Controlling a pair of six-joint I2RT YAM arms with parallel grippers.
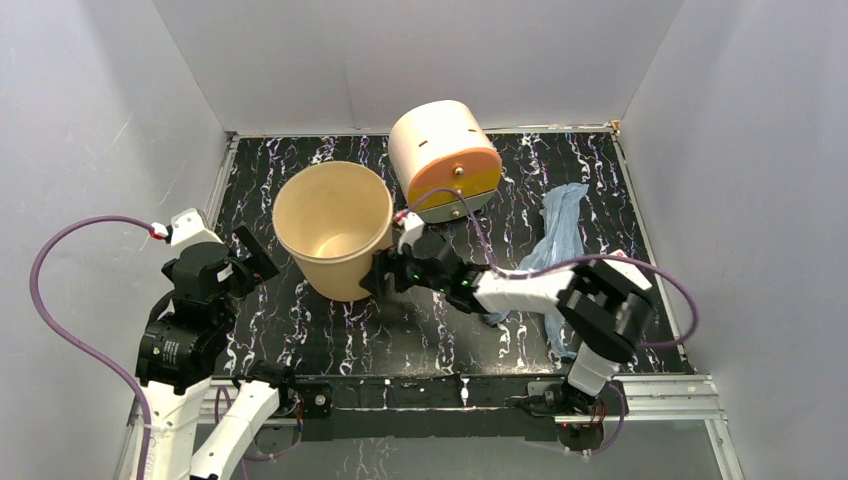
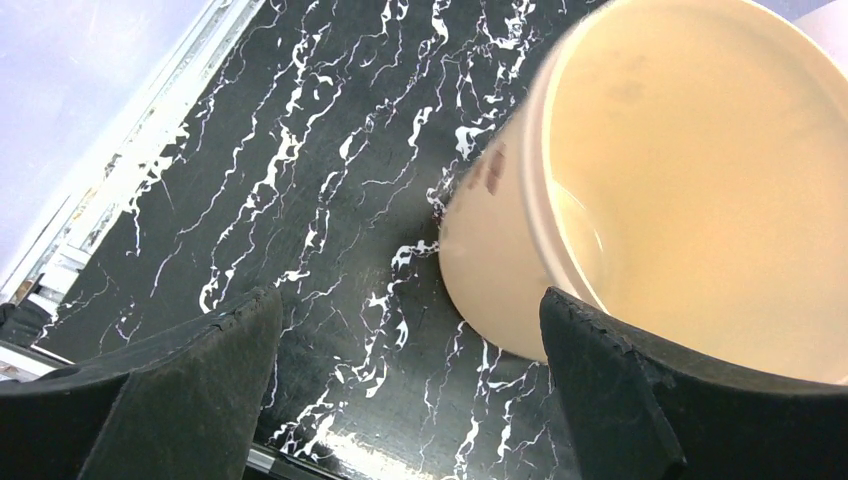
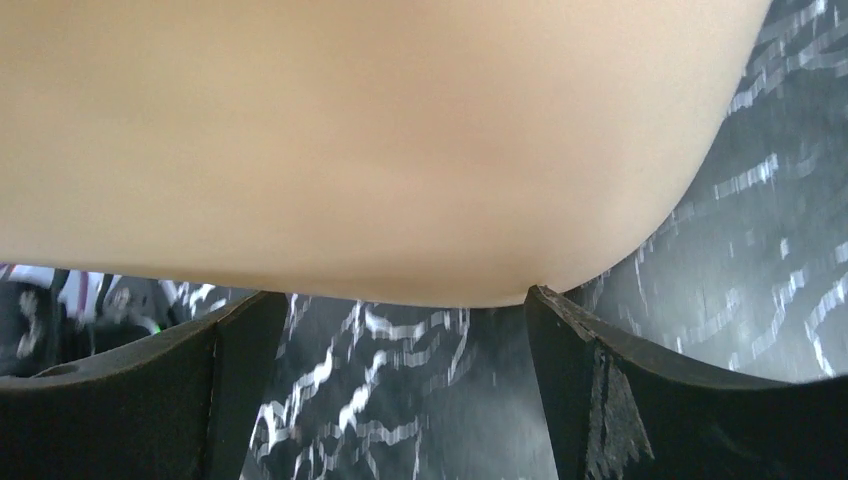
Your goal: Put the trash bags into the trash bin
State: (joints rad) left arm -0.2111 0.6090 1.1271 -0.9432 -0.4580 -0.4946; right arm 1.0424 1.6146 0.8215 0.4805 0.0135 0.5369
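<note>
pale-blue trash bag lies lengthwise near-to-far; left end effector (image 2: 410, 390) and right end effector (image 3: 405, 380) gape wide.

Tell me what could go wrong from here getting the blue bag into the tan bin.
1. The right gripper sits open right against the trash bin; a small push could shove or tip the bin toward the open left gripper.
2. The trash bag lies far right, its near end under the right arm, so a swing of that arm might drag it.
3. The orange-fronted cylinder stands close behind the bin and could get knocked.
</note>
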